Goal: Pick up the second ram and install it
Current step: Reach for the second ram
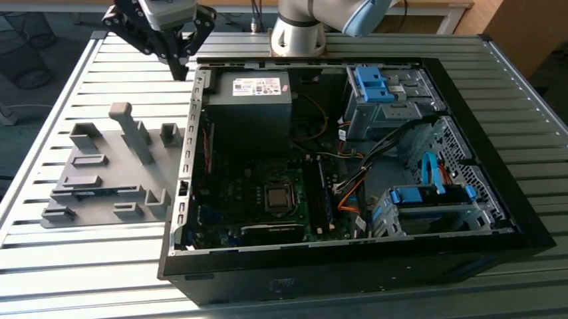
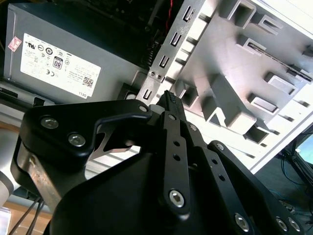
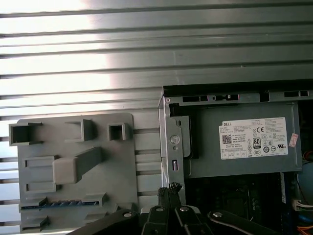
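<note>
Ram [image 3: 63,202] lies unpicked in its holder [image 3: 122,161] on the table [image 3: 146,49]; my hand [image 1: 181,70], pinched shut and empty, hovers beside the case [image 1: 355,266]

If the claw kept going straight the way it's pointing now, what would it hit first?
Probably the metal corner edge of the computer case, beside the power supply; the claw sits right over it, though depth is unclear.
</note>
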`<state>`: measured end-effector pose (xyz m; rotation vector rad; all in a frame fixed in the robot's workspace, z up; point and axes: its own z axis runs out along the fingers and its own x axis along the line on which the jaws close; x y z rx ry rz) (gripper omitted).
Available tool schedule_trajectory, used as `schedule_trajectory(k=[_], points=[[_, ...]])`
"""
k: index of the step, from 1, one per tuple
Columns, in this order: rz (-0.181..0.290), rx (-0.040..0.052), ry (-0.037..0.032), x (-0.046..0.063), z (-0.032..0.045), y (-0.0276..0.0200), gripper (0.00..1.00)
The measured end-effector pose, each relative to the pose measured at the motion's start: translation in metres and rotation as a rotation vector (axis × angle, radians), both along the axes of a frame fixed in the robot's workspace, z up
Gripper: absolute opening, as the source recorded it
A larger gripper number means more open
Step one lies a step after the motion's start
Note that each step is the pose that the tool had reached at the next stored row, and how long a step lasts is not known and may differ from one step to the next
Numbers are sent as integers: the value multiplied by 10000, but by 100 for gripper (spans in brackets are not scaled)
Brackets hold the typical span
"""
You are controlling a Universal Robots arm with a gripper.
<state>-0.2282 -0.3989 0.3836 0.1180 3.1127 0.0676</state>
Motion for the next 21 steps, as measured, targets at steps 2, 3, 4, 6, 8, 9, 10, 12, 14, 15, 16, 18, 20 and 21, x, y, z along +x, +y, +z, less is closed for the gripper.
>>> schedule_trajectory(k=[2,3,4,6,8,9,10,12,14,15,16,18,20,21], points=[[0,1,-1,-10,-1,0,11],[1,0,0,-16,-1,0,11],[1,0,0,-19,-1,0,11],[0,1,0,-26,-2,0,11],[0,0,0,-35,-3,0,11],[0,0,0,-41,-3,0,11],[0,0,0,-46,-4,0,11],[1,-1,1,-59,-5,0,11],[0,1,-1,-72,-7,0,11],[1,1,0,-77,-8,0,11],[1,1,0,-83,-8,0,11],[0,1,0,-93,-9,0,11],[0,0,0,-102,-10,0,11],[0,0,0,-107,-11,0,11]])
